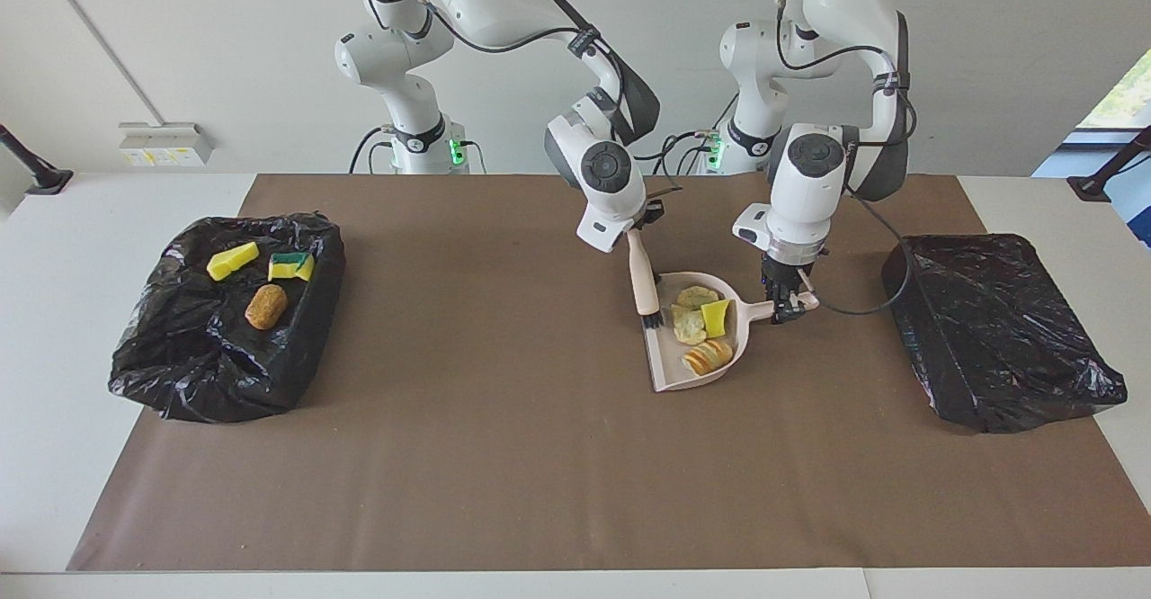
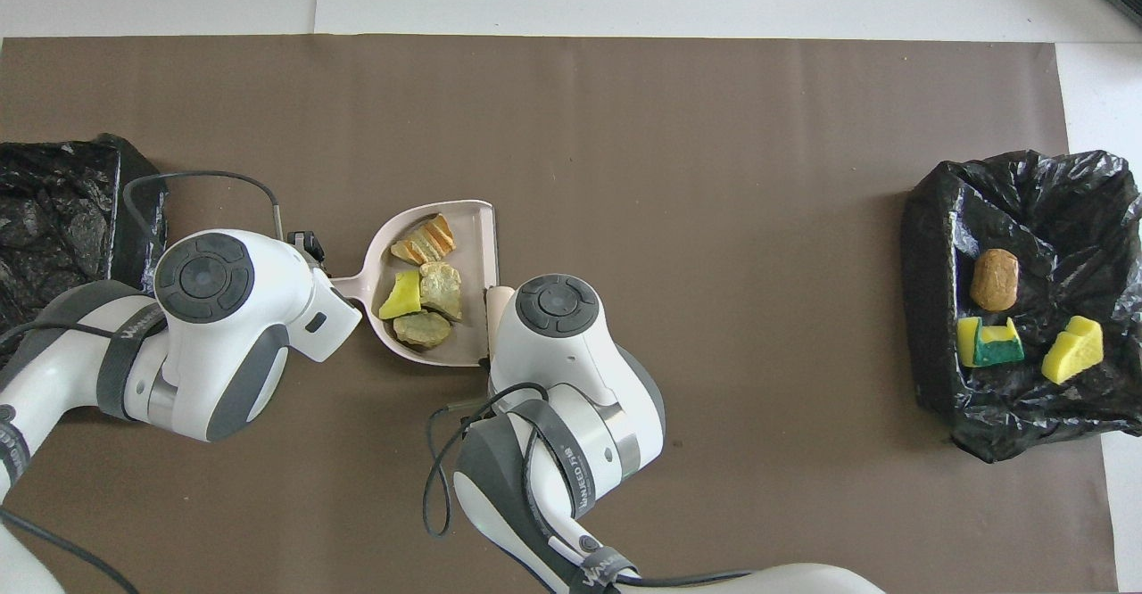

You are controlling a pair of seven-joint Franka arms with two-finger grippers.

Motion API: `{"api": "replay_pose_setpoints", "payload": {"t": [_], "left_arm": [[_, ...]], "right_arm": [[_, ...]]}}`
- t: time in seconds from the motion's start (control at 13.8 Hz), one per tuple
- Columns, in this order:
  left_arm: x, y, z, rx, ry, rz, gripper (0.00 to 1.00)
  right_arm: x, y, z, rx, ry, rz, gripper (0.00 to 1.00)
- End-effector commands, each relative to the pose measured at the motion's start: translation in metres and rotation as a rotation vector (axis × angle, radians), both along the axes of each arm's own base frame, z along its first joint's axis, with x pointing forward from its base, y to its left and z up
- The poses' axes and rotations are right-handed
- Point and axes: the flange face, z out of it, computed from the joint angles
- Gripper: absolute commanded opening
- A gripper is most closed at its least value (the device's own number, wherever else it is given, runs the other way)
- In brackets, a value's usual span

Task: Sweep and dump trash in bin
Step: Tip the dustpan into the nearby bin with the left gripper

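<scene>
A pink dustpan (image 1: pixel 670 365) lies on the brown mat and also shows in the overhead view (image 2: pixel 475 246). It holds trash: a yellow sponge scrap (image 1: pixel 716 317), a tan bread-like chunk (image 1: pixel 708 356) and pale chunks (image 1: pixel 689 324). My left gripper (image 1: pixel 788 304) is shut on the dustpan's handle (image 1: pixel 762 310). My right gripper (image 1: pixel 640 226) is shut on a small brush (image 1: pixel 642 280). The brush's dark bristles (image 1: pixel 652 318) stand at the corner of the pan's open mouth nearest the robots. In the overhead view the right hand hides most of the brush (image 2: pixel 497 301).
A black-bag-lined bin (image 1: pixel 162 356) at the right arm's end holds a yellow sponge piece (image 1: pixel 231 260), a green-and-yellow sponge (image 1: pixel 291 265) and a brown chunk (image 1: pixel 266 306). A second black-lined bin (image 1: pixel 998 329) stands at the left arm's end, beside the left gripper's cable.
</scene>
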Motion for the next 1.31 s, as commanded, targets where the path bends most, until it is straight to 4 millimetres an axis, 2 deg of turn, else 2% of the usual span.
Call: {"api": "replay_pose_setpoints", "payload": {"t": [0.0,0.15,0.22,0.36,0.44,0.65,0.8,0.87,1.02,1.16,1.23], "left_arm": [[0.004,0.013,-0.005,-0.003,-0.022,0.016,0.0],[0.007,0.014,-0.005,-0.004,-0.023,0.016,0.0],[0.012,0.017,-0.003,-0.004,-0.027,0.02,0.0],[0.019,0.019,0.004,-0.005,-0.039,0.011,0.0],[0.025,0.03,0.011,-0.003,-0.048,0.0,0.0],[0.035,0.08,0.034,0.008,-0.068,-0.016,0.0],[0.037,0.113,0.052,0.024,-0.075,-0.014,0.0],[0.039,0.131,0.063,0.029,-0.079,0.004,0.0],[0.043,0.181,0.091,0.007,-0.073,0.059,0.0],[0.043,0.232,0.127,-0.044,-0.074,0.124,0.0],[0.041,0.255,0.143,-0.064,-0.073,0.173,0.0]], "right_arm": [[-0.016,-0.003,0.013,-0.147,0.02,-0.073,0.0],[-0.026,-0.015,0.037,-0.215,0.02,-0.059,0.0],[-0.039,-0.021,0.043,-0.252,0.038,-0.061,0.0],[-0.087,-0.03,0.036,-0.323,0.037,-0.036,0.0],[-0.101,-0.04,0.029,-0.334,0.04,-0.026,0.0],[-0.136,-0.052,0.012,-0.323,0.009,-0.009,0.0],[-0.146,-0.064,0.001,-0.321,0.001,-0.007,0.0],[-0.145,-0.07,-0.005,-0.291,-0.003,0.013,0.0],[-0.131,-0.084,-0.017,-0.203,0.009,-0.033,0.0],[-0.131,-0.082,-0.016,-0.189,0.008,-0.028,0.0],[-0.13,-0.083,-0.017,-0.188,0.01,-0.03,0.19]]}}
